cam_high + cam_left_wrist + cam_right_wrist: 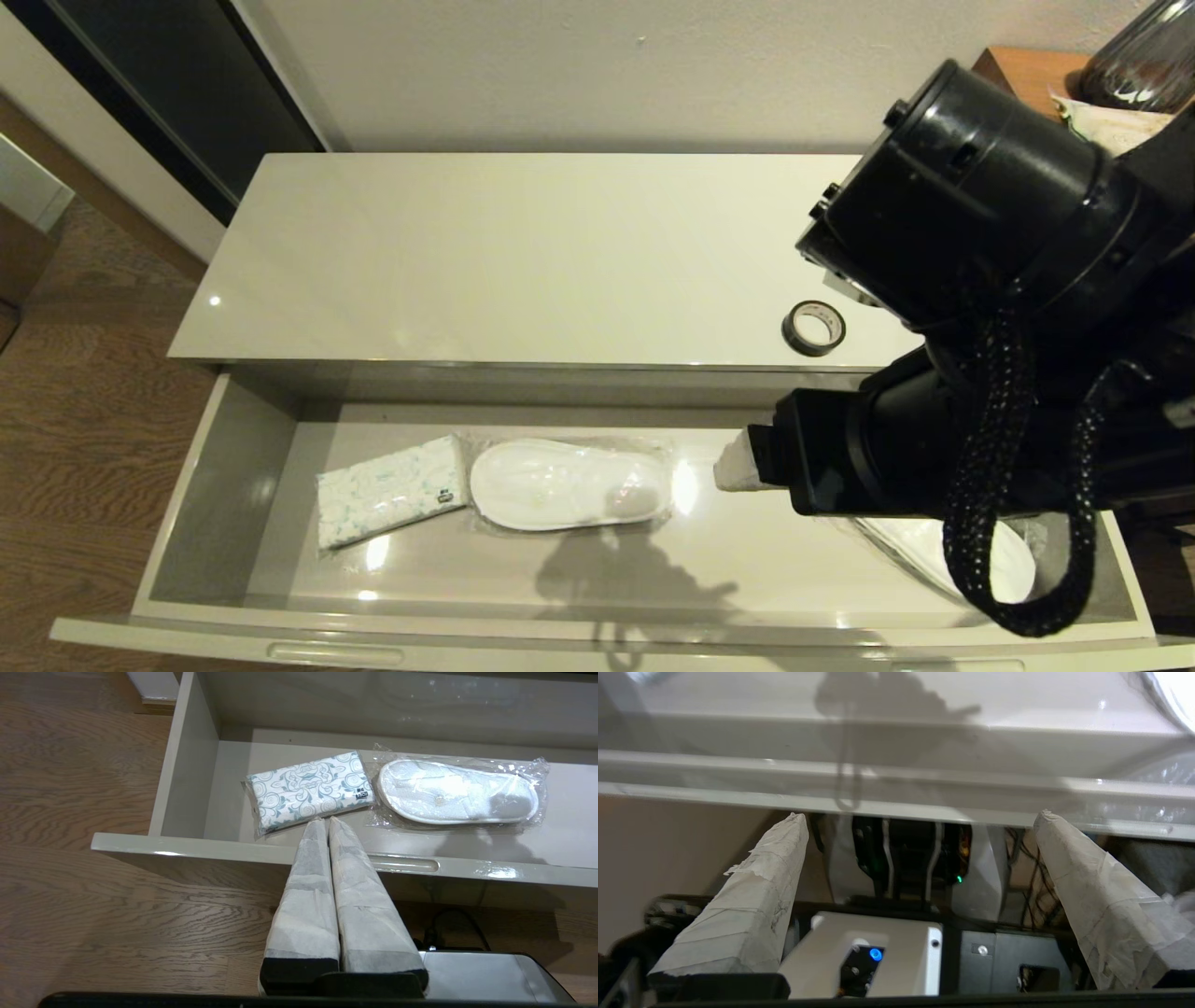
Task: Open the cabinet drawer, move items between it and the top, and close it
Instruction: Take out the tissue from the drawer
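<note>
The cabinet drawer (215, 485) stands pulled out below the top (523, 252). A black tape roll (814, 328) lies on the top near its front right edge. The white tissue pack with blue print (390, 489) (308, 791) lies in the drawer's left half. My right arm reaches over the drawer's right part; one taped fingertip (738, 467) shows there. The right gripper (920, 819) is open and empty, hanging by the drawer's front rim (896, 795). My left gripper (325, 820) is shut on nothing, in front of the drawer rim (187, 845), pointing at the tissue pack.
A white slipper in clear wrap (569, 485) (458, 792) lies mid-drawer; another wrapped pack (920, 546) sits half hidden under my right arm. A brown table (1022, 75) with a dark glass vessel (1144, 56) stands at the back right. Wooden floor (75, 448) lies left.
</note>
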You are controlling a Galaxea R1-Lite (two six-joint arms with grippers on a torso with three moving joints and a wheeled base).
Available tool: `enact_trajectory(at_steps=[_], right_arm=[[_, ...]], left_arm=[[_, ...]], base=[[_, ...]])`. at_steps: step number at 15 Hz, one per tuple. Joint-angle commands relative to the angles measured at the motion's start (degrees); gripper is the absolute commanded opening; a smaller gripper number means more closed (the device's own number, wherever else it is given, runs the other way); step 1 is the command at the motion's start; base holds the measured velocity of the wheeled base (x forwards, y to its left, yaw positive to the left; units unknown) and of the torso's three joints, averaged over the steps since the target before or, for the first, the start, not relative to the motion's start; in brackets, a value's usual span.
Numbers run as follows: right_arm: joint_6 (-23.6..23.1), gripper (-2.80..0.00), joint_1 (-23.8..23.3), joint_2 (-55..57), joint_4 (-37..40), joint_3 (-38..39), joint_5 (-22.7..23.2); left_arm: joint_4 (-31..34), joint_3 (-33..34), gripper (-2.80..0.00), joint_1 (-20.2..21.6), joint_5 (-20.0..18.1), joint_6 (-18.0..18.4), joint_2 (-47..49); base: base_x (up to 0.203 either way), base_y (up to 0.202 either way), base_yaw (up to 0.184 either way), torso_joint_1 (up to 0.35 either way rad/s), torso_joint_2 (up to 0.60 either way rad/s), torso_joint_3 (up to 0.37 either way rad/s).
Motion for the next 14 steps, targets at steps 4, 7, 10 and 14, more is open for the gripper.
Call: enact_trajectory(at_steps=[4, 7, 10, 14], right_arm=[[0.27, 0.00, 2.39, 0.23, -7.13, 7.47, 0.84], [0.36, 0.00, 3.11, 2.88, -8.31, 7.49, 0.71], [1.32, 0.00, 3.00, 6.03, -10.16, 7.94, 0.64], [1.24, 0.00, 2.99, 10.24, -14.57, 7.96, 0.78]], left_arm=[[0.00, -0.09, -2.80, -0.01, 0.02, -0.02, 0.06], [0.00, -0.07, -2.80, -0.01, 0.02, -0.02, 0.06], [0.00, 0.00, -2.80, -0.01, 0.02, -0.02, 0.06], [0.00, 0.00, -2.80, -0.01, 0.02, -0.02, 0.06]], base=[[0.000, 0.000, 0.000, 0.000, 0.00, 0.000], [0.000, 0.000, 0.000, 0.000, 0.00, 0.000], [0.000, 0.000, 0.000, 0.000, 0.00, 0.000], [0.000, 0.000, 0.000, 0.000, 0.00, 0.000]])
